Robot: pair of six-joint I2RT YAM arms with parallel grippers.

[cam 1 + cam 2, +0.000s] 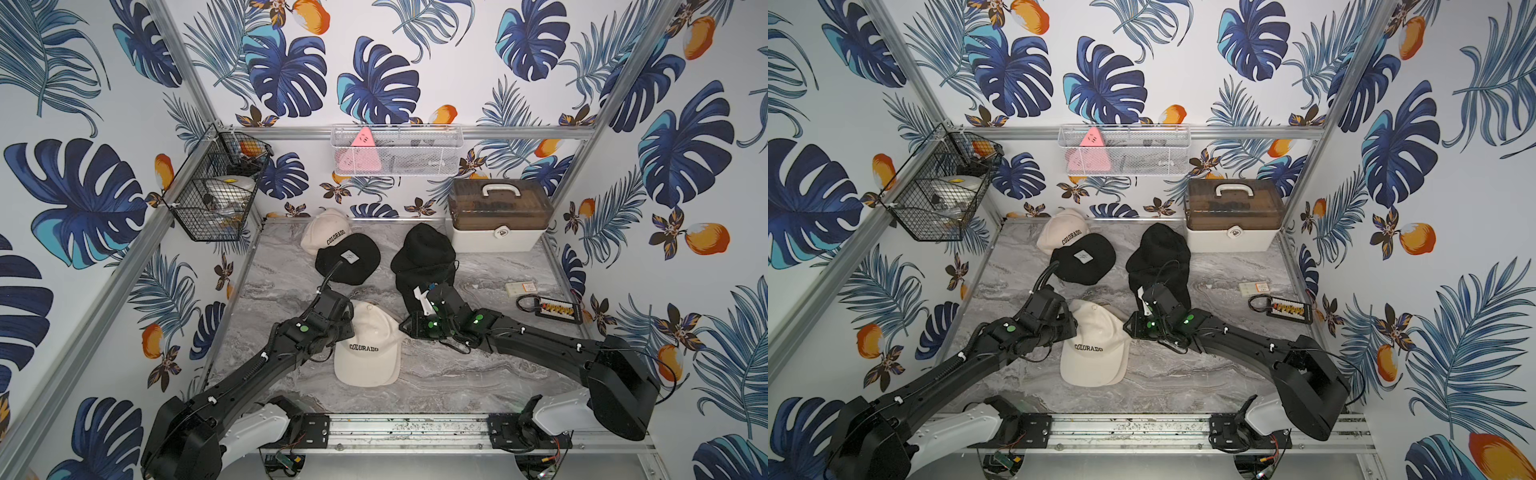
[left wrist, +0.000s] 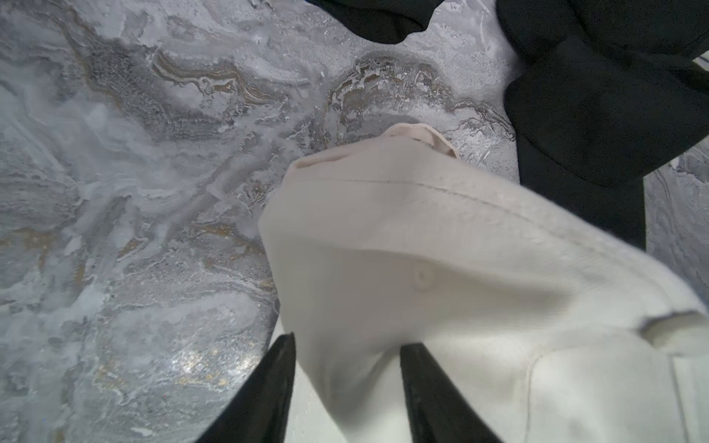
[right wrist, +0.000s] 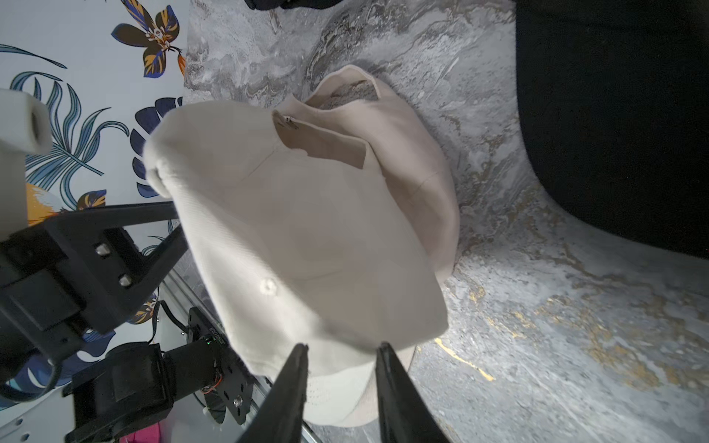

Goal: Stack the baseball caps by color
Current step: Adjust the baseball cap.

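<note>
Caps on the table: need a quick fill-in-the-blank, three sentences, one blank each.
1. The lettering on the near cream cap reads ____.
2. The black cap with the white tag partly covers the far cap, whose colour is ____.
3. The handle on top of the storage box is ____.
Missing words: COLORADO; cream; white.

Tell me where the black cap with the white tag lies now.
In both top views the tagged black cap lies at the back left, overlapping a cream cap, with the black pile to its right.
</note>
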